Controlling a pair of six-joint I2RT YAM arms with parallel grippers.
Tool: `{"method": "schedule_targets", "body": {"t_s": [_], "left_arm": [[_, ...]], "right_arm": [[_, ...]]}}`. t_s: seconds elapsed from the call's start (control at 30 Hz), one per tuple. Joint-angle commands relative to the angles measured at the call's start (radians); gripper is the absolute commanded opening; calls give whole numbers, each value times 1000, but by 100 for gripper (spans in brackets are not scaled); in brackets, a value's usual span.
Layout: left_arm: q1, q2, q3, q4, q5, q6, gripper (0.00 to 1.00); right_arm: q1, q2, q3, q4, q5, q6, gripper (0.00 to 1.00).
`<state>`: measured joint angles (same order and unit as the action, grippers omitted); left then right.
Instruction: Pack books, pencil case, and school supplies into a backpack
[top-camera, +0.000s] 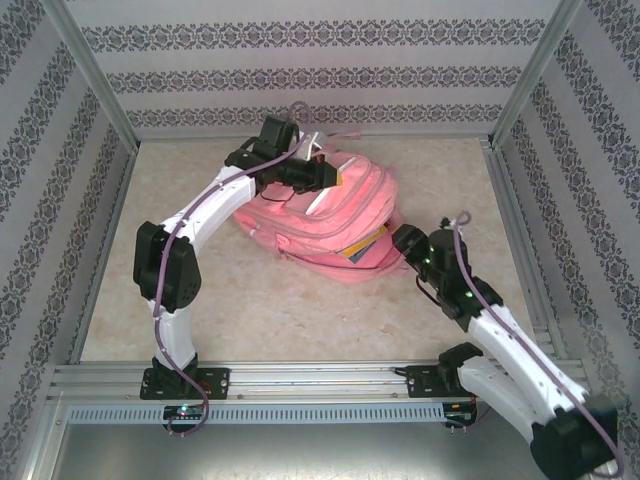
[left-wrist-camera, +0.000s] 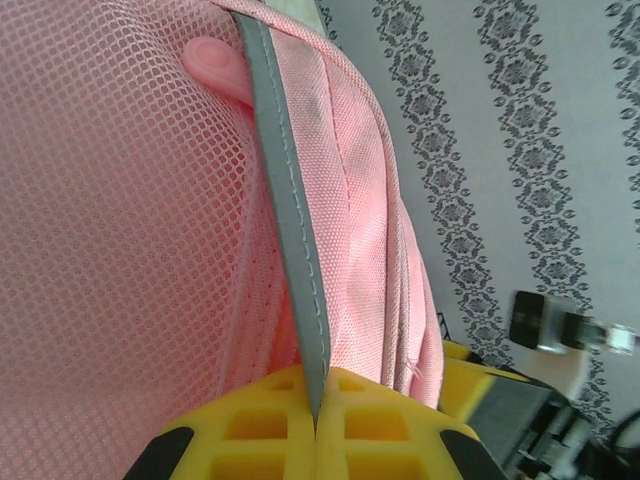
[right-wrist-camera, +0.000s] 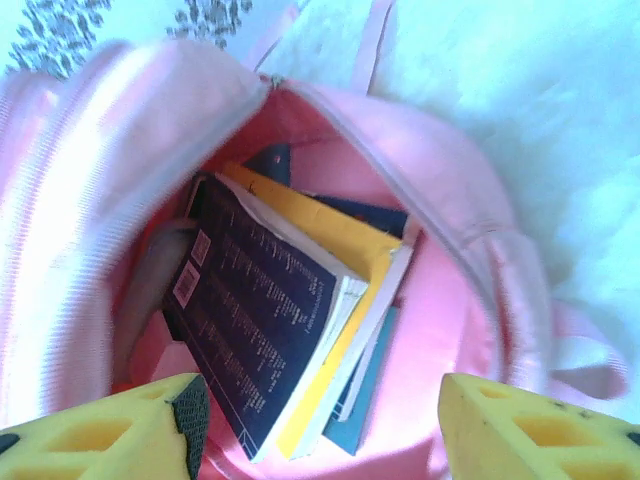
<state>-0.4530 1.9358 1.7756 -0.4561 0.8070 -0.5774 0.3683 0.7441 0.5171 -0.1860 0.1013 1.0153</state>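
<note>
The backpack (top-camera: 340, 205) is seen from the top camera lying on the table (top-camera: 250, 310), with the left gripper (top-camera: 322, 172) at its far edge and the right gripper (top-camera: 403, 238) at its mouth. In the left wrist view, the pads (left-wrist-camera: 250, 435) are pressed together on its grey stripe (left-wrist-camera: 290, 200). In the right wrist view, the fingers (right-wrist-camera: 110, 440) are spread wide, and the books (right-wrist-camera: 260, 330) are stacked inside.
</note>
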Motion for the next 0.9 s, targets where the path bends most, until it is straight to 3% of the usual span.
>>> {"method": "schedule_targets", "body": {"t_s": [0.0,0.13,0.27,0.53,0.7,0.87], "left_arm": [[-38,39,-24,71,-22,2,0],[-83,81,-53,100,-52,-10,0],[-123,71,-135,200,-103,-61,0],[-200,-57,-493,625,-305,-380,0],[-232,9,-461,744,-320,-467,0],[-236,64,-356,769,-325,-479,0]], "right_arm": [[-10,-107,-25,-184,123,-33,61],[-2,-154,-25,-210,101,-78,58],[-7,-91,-26,-239,98,-78,59],[-8,5,12,-271,141,-80,49],[34,-17,68,-260,121,-194,44],[167,-25,107,-238,117,-301,43]]}}
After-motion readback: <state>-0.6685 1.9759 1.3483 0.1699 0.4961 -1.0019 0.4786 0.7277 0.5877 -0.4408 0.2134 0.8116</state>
